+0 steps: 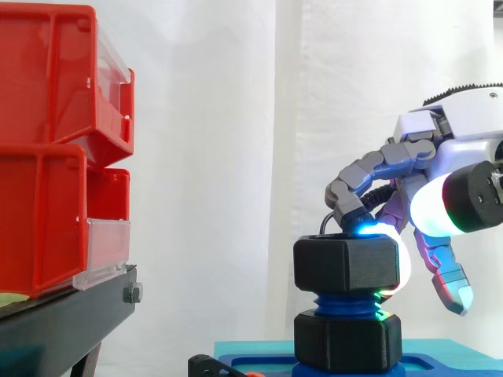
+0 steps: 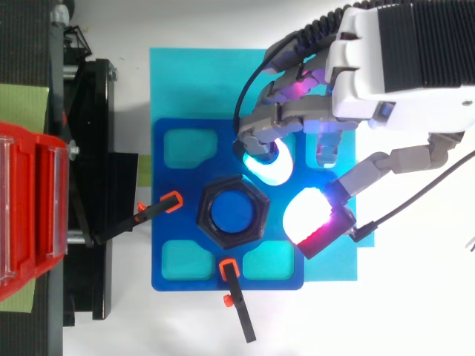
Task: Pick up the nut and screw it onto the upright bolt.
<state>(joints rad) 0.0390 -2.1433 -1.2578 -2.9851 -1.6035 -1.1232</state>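
A black hex nut (image 1: 346,263) sits on top of the upright blue bolt (image 1: 346,302), level, with the bolt's blue end (image 2: 236,211) showing through its hole. Below it on the thread a second black hex piece (image 1: 346,339) rests on the blue fixture plate (image 2: 159,222). My hand (image 2: 401,59) comes in from the right, just right of the nut, with its fingers loosely bent. A cyan-glowing fingertip (image 2: 267,165) touches the nut's top far-right corner. The white and magenta thumb pad (image 2: 308,215) stands a little off the nut's right side. Nothing is clasped.
Red bins (image 1: 47,141) on a black stand (image 1: 63,314) fill the left. Two orange-tipped black clamps (image 2: 172,202) (image 2: 228,267) hold the blue plate near the bolt. The plate lies on a cyan mat (image 2: 193,81) and has several shallow pockets.
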